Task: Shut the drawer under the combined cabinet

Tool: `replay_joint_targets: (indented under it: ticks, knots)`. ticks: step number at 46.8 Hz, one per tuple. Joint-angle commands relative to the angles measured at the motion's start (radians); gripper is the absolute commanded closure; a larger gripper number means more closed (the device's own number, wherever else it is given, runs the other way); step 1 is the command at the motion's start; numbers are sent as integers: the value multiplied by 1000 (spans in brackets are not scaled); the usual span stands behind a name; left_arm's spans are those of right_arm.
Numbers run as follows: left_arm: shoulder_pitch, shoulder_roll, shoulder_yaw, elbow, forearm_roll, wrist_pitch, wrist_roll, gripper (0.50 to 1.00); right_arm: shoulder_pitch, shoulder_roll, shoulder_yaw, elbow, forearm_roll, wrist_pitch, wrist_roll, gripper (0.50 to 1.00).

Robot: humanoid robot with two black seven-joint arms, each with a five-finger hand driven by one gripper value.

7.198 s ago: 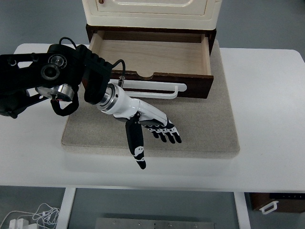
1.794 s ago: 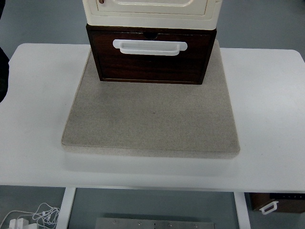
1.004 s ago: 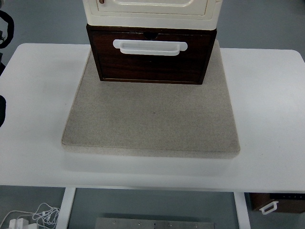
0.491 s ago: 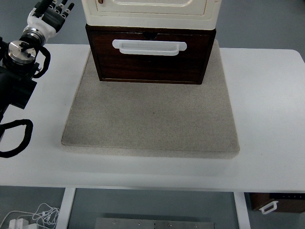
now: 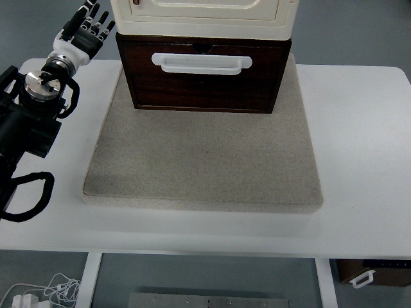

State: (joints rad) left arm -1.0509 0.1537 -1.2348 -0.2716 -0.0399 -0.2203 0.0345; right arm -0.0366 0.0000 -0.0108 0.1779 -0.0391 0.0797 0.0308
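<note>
We see the dark wooden drawer w/ white handle (image 5: 202, 74) now shut flush under the cream cabinet (image 5: 202, 16), at the grey mat's (image 5: 205, 160) far edge. Left hand (image 5: 83, 29) reappears near the table's far-left corner, fingers spread, holding nothing; task looks done.

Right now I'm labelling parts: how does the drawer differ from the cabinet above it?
The drawer is dark brown wood; the cabinet is cream. The drawer carries a long white bar handle; the cabinet front shows only a raised panel, no such handle. Both look shut and stack on the grey mat.
</note>
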Motion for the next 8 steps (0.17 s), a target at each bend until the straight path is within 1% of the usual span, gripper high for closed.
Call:
replay_joint_targets:
  ticks: [1, 8]
  knots:
    - [0, 0, 0, -1, 0, 1, -1, 501, 0, 0, 0, 0, 1, 0, -2, 548]
    - [-1, 0, 0, -1, 0, -1, -2, 501, 0, 0, 2, 0, 1, -1, -2, 548]
